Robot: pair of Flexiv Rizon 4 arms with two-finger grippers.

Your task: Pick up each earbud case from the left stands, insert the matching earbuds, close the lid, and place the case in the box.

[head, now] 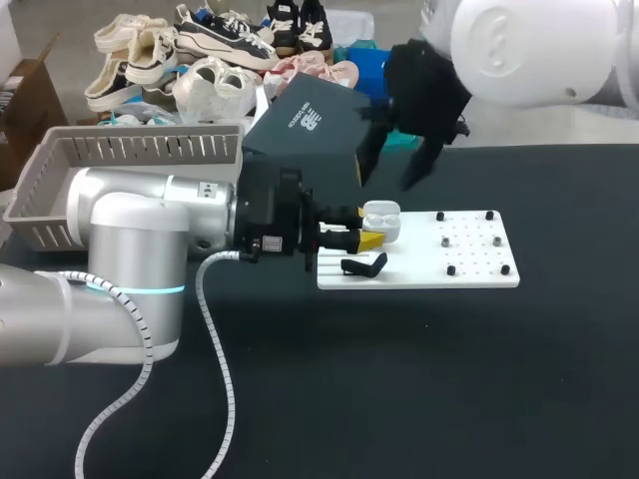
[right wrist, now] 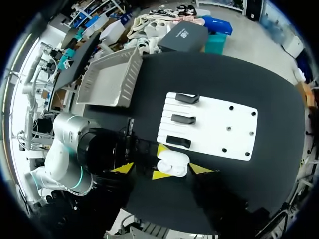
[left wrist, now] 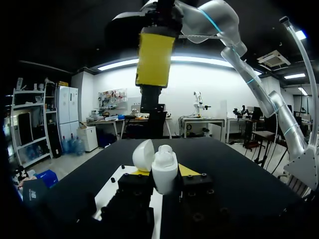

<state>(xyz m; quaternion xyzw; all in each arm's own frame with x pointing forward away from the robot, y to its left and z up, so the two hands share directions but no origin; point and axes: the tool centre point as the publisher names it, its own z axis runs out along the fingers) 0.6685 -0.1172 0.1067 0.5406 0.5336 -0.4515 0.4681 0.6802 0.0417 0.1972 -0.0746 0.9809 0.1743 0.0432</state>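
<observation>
A white earbud case [head: 381, 218] with its lid [left wrist: 143, 154] standing open is held just over the left part of the white board [head: 469, 269]. My left gripper [head: 371, 230] is shut on the case [left wrist: 164, 169] from two sides. My right gripper [head: 399, 165] hangs above it, fingers spread wide and holding nothing; one of its yellow fingertips [left wrist: 155, 55] shows overhead in the left wrist view. Looking down from the right wrist, the case [right wrist: 173, 163] lies below my right gripper [right wrist: 162, 170], apart from its tips. Black stands [right wrist: 183, 119] sit in a row on the board.
A grey slatted basket [head: 130, 165] stands at the table's back left, behind my left arm. A dark box [head: 305, 125] lies beyond the board at the back. Small black pegs [head: 469, 239] dot the board's right half. Bare black tabletop [head: 419, 379] lies in front.
</observation>
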